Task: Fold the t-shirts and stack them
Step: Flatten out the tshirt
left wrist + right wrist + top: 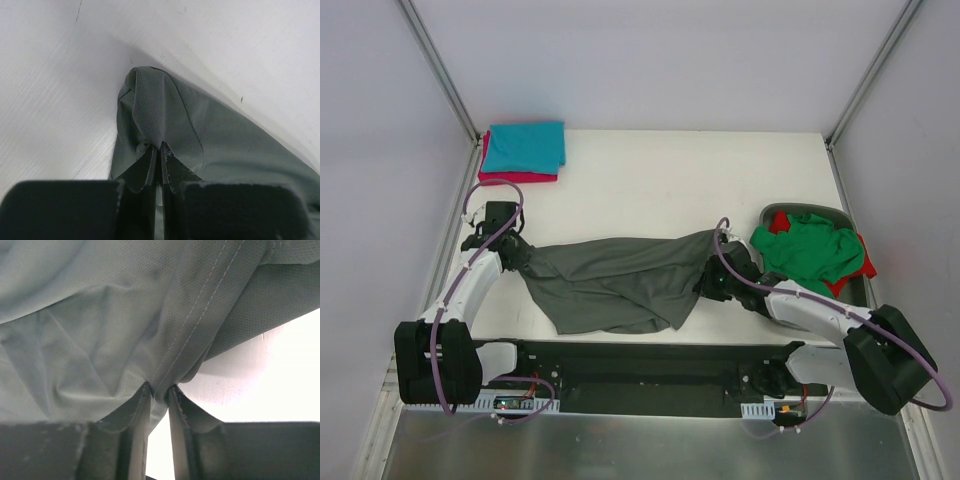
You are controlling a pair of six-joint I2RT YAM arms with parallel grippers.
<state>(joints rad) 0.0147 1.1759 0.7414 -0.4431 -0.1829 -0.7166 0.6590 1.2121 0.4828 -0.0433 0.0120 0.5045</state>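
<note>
A dark grey t-shirt lies stretched across the middle of the table between my two grippers. My left gripper is shut on its left end; in the left wrist view the jaws pinch a fold of the grey cloth. At the shirt's right end my right gripper is closing on a hemmed fold of the grey fabric. A folded teal t-shirt rests on a folded crimson-pink one at the back left. A crumpled green t-shirt lies over a red one.
The green and red shirts sit in a dark grey oval tub at the right side of the table. Metal frame posts rise at the back corners. White table surface shows behind the grey shirt.
</note>
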